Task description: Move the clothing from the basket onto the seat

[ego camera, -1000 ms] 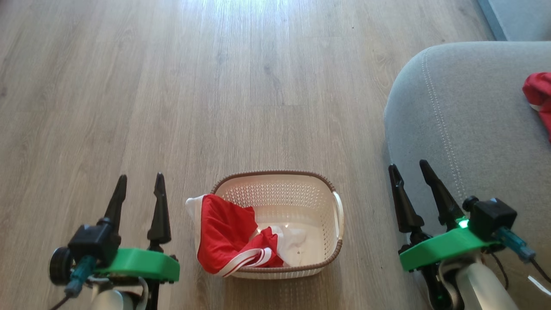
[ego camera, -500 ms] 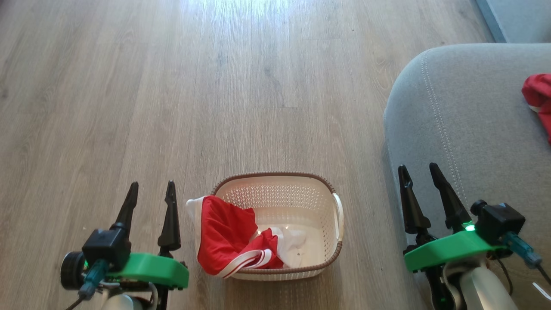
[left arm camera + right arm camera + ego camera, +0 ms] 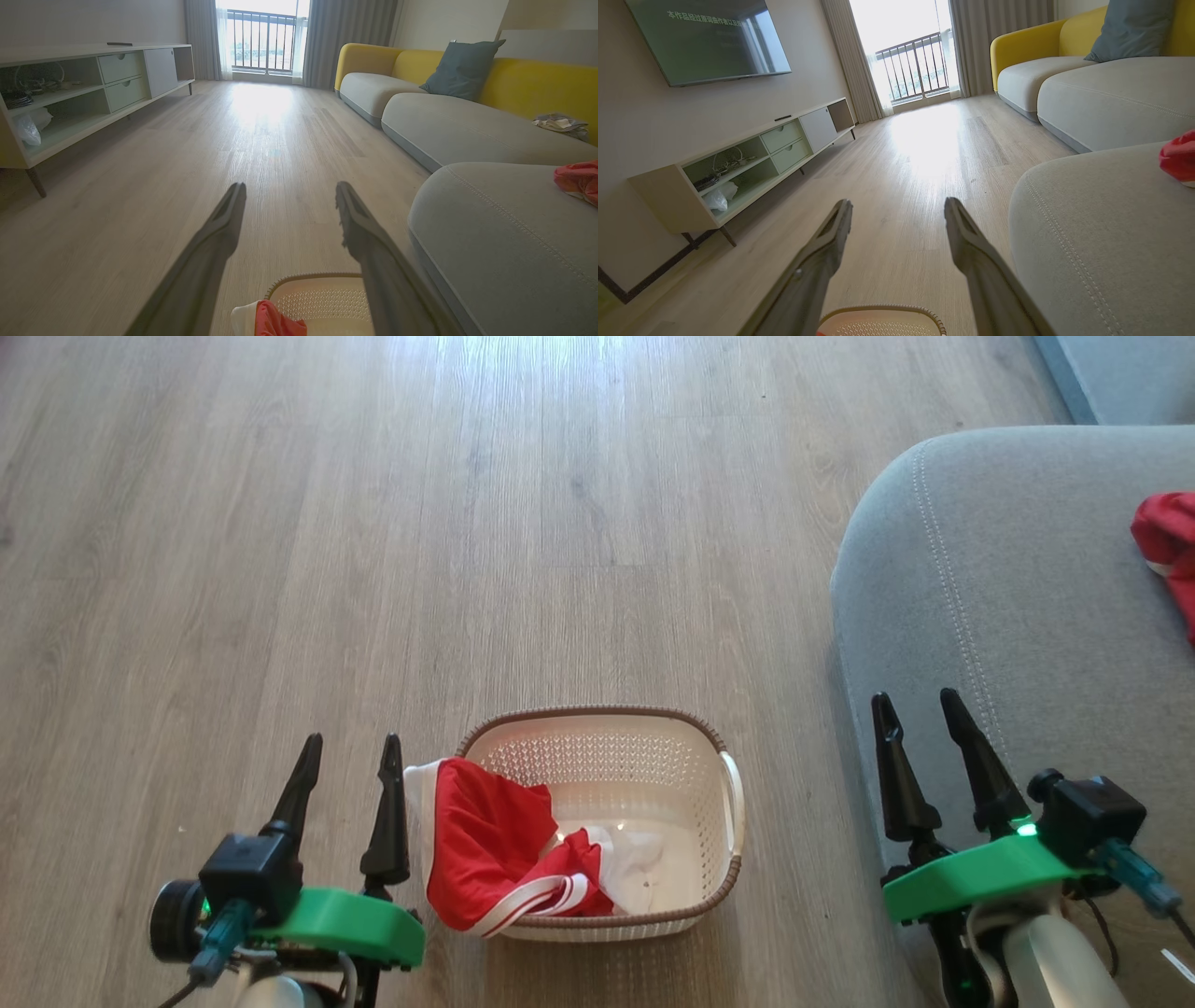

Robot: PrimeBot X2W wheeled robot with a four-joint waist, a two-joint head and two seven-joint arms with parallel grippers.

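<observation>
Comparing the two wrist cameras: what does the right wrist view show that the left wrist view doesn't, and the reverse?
Right wrist view adds the wall television. Left wrist view adds a crumpled pale cloth on the next couch cushion. Both share the basket rim, the grey seat with a red garment on it, the low cabinet, the balcony railing and the wooden floor.

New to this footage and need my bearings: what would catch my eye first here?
A red garment with white stripes spills over the left rim of the cream basket on the wooden floor. A second red garment lies on the grey seat at right. The left hand, open, sits beside the basket; the right hand, open, by the seat.
</observation>
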